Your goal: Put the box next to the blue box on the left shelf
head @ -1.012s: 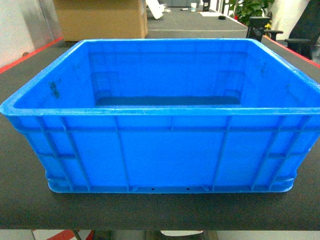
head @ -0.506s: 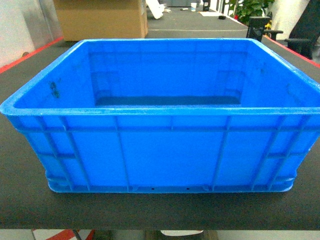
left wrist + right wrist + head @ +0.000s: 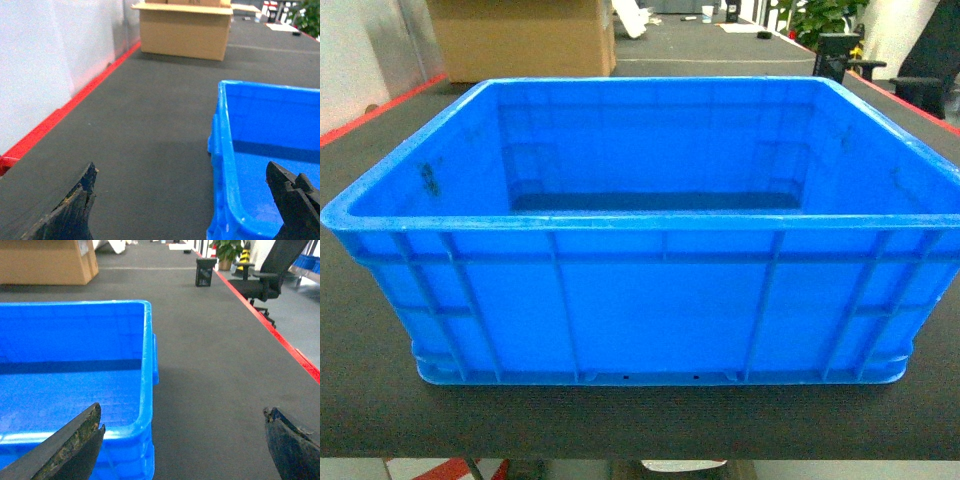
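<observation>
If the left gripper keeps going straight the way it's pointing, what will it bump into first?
Probably the left wall of the blue box, whose rim sits ahead of the open jaws of the left gripper. Past that there is only dark floor up to the cardboard box; depth is hard to judge.

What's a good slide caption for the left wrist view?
Open left gripper short of the left wall of the blue box on a dark mat, cardboard box behind.

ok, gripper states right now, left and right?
Left gripper: open, short of the crate rim, holding nothing.
Right gripper: open, short of the rim, holding nothing.
</observation>
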`<state>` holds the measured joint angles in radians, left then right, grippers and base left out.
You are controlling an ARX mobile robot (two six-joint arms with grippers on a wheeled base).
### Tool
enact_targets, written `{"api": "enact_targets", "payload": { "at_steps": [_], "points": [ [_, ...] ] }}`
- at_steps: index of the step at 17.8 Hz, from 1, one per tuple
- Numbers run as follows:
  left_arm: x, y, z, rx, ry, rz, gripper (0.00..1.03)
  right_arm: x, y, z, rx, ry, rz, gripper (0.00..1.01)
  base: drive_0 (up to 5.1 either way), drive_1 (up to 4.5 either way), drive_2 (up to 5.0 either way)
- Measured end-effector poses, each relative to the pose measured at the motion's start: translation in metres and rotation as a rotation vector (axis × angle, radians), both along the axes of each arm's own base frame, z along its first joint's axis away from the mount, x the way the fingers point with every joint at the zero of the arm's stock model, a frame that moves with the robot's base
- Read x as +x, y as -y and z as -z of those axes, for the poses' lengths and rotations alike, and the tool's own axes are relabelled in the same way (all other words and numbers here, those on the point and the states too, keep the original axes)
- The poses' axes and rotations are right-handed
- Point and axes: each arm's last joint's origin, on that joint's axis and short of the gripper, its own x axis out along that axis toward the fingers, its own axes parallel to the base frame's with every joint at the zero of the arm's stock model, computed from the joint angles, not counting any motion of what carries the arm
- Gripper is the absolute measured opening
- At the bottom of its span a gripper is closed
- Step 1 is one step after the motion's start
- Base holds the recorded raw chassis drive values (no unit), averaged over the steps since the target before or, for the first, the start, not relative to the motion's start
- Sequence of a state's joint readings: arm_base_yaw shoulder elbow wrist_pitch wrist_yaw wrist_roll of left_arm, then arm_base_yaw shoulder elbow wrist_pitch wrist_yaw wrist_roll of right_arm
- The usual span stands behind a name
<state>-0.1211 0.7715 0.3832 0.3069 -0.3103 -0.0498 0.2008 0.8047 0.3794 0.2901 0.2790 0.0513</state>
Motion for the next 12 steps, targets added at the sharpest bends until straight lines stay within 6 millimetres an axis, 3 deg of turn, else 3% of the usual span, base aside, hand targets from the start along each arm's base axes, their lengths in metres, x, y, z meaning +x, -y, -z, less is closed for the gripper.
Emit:
{"api": "enact_targets", "payload": {
  "at_steps": [3, 6, 9, 12],
  "points": [
    [0.085, 0.008, -0.009, -0.015, -0.228, 0.027, 0.98, 0.086, 0.006, -0.010, 0.055, -0.238, 0.035, 0.98, 0.0, 0.00, 0.0],
    [0.142, 0.014, -0.011, -0.026, -0.350, 0.019, 0.98, 0.151, 0.005, -0.023, 0.166, -0.367, -0.004, 0.98, 0.0, 0.00, 0.0],
    [0.173, 0.018, 0.002, -0.051, -0.461, 0.014, 0.98, 0.188, 0.001, -0.004, 0.190, -0.530, -0.008, 0.98, 0.0, 0.00, 0.0],
    [0.188, 0.025, 0.011, -0.074, -0.516, 0.013, 0.98, 0.205, -0.004, 0.008, 0.196, -0.599, -0.007, 0.98, 0.0, 0.00, 0.0]
  ]
}}
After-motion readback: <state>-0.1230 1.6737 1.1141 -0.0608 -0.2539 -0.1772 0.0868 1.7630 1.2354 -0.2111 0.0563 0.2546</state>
